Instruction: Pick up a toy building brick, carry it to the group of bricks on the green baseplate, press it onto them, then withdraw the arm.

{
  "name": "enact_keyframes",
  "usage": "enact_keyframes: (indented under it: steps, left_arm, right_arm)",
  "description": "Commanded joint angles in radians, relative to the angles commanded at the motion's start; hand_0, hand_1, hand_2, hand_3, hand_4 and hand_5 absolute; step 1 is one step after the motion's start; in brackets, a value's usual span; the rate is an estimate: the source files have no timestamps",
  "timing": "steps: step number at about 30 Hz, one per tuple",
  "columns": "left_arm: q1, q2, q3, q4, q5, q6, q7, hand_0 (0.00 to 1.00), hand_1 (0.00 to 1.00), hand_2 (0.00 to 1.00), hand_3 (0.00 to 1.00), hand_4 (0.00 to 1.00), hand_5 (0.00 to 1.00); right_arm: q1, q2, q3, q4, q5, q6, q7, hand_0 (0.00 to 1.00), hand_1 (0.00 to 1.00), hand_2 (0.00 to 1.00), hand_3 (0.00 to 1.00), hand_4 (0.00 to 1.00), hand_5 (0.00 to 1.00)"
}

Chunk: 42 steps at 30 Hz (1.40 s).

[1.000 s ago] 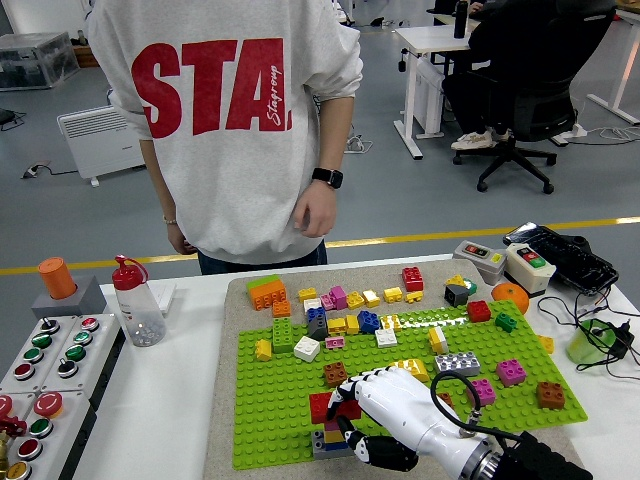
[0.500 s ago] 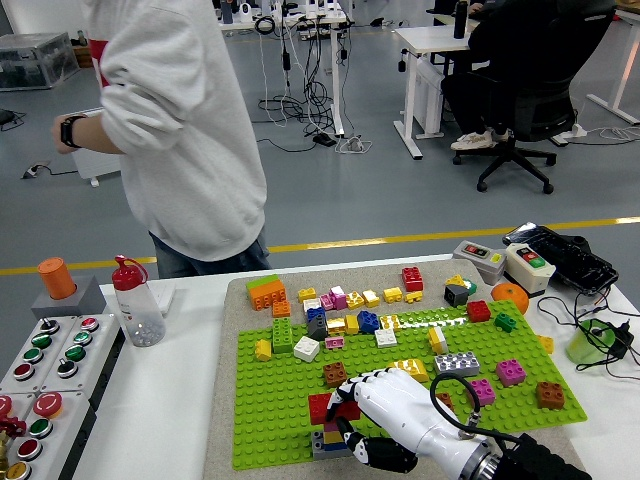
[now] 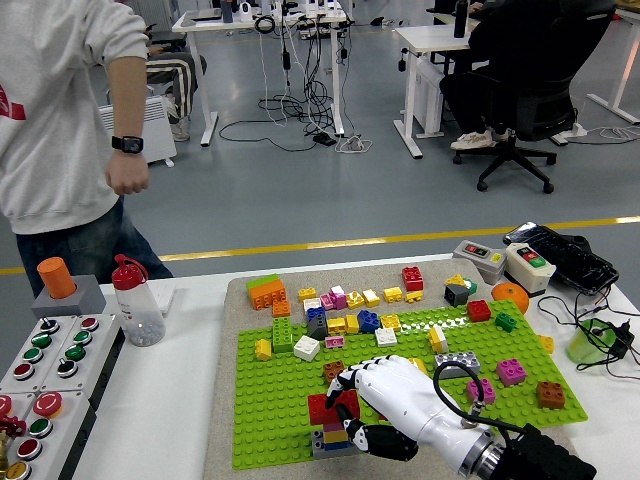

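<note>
Fingers (image 3: 350, 383) of my right hand (image 3: 385, 395) curl down over the red brick (image 3: 322, 408) at the near left part of the green baseplate (image 3: 290, 425), the thumb tucked low beside the small stack of bricks (image 3: 331, 440) just beneath it; whether they pinch the red brick or only rest on it I cannot tell. My left arm is out of sight. I judge the brick light, rigid and slick-sided, hard plastic that will not give, so I want opposing pads on its two flat side walls, clear of the studs, and a straight downward press so it seats squarely instead of tipping. Loose bricks lie scattered across the plate's far half, and a person stands at the counter's (image 3: 160, 400) far left.
</note>
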Motion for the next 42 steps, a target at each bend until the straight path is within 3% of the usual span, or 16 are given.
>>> enact_keyframes:
  steps: [9, 10, 15, 16, 23, 28, 33, 39, 40, 42]
  left_arm:
    - [0.003, -0.001, -0.003, 0.000, 0.006, 0.000, -0.001, 0.652, 0.688, 0.672, 0.576, 0.286, 0.998]
    - [0.003, -0.001, -0.003, 0.000, 0.006, 0.000, -0.002, 0.652, 0.689, 0.672, 0.577, 0.286, 0.998]
    - [0.000, 0.000, -0.003, 0.000, 0.004, 0.001, -0.005, 0.652, 0.689, 0.672, 0.577, 0.286, 0.998]
    - [-0.001, 0.001, -0.004, 0.000, 0.004, 0.001, -0.006, 0.653, 0.689, 0.672, 0.576, 0.286, 0.998]
    - [-0.007, 0.000, -0.008, 0.000, 0.007, 0.002, -0.008, 0.653, 0.689, 0.672, 0.577, 0.286, 0.998]
    - [-0.009, -0.001, -0.008, 0.000, 0.009, 0.001, -0.008, 0.654, 0.690, 0.674, 0.578, 0.286, 0.998]
    - [-0.012, -0.002, -0.007, 0.000, 0.008, 0.001, -0.010, 0.654, 0.690, 0.674, 0.578, 0.286, 0.998]
    - [-0.015, -0.003, -0.004, 0.000, 0.008, 0.001, -0.011, 0.653, 0.693, 0.674, 0.578, 0.285, 0.998]
    - [-0.015, -0.003, -0.004, 0.000, 0.008, 0.001, -0.010, 0.653, 0.693, 0.673, 0.578, 0.285, 0.998]
    - [-0.014, -0.004, -0.003, 0.000, 0.009, 0.000, -0.009, 0.653, 0.693, 0.673, 0.578, 0.285, 0.998]
  right_arm:
    - [-0.042, -0.008, 0.074, -0.009, 0.015, -0.061, 0.001, 0.598, 0.645, 0.653, 0.597, 0.362, 0.185]
    - [-0.054, -0.011, 0.093, -0.012, 0.021, -0.074, 0.003, 0.707, 0.722, 0.837, 0.784, 0.398, 0.190]
    - [-0.104, -0.022, 0.192, -0.025, 0.043, -0.122, 0.019, 0.707, 0.722, 0.837, 0.784, 0.398, 0.190]
    - [-0.115, -0.024, 0.215, -0.029, 0.049, -0.129, 0.023, 0.814, 0.791, 0.911, 0.866, 0.483, 0.251]
    - [-0.199, -0.013, 0.363, -0.064, 0.116, -0.155, 0.048, 0.826, 0.800, 0.928, 0.872, 0.507, 0.257]
    - [-0.249, 0.017, 0.463, -0.100, 0.168, -0.171, 0.072, 0.837, 0.818, 0.923, 0.875, 0.486, 0.257]
    - [-0.302, 0.064, 0.558, -0.101, 0.302, -0.201, 0.151, 0.837, 0.818, 0.923, 0.875, 0.486, 0.257]
    - [-0.370, 0.127, 0.681, -0.020, 0.511, -0.157, 0.288, 0.825, 0.816, 0.906, 0.860, 0.463, 0.272]
    - [-0.382, 0.135, 0.703, -0.009, 0.547, -0.140, 0.309, 0.810, 0.805, 0.865, 0.814, 0.508, 0.325]
    - [-0.405, 0.147, 0.753, 0.010, 0.621, -0.100, 0.348, 0.810, 0.805, 0.865, 0.814, 0.508, 0.325]
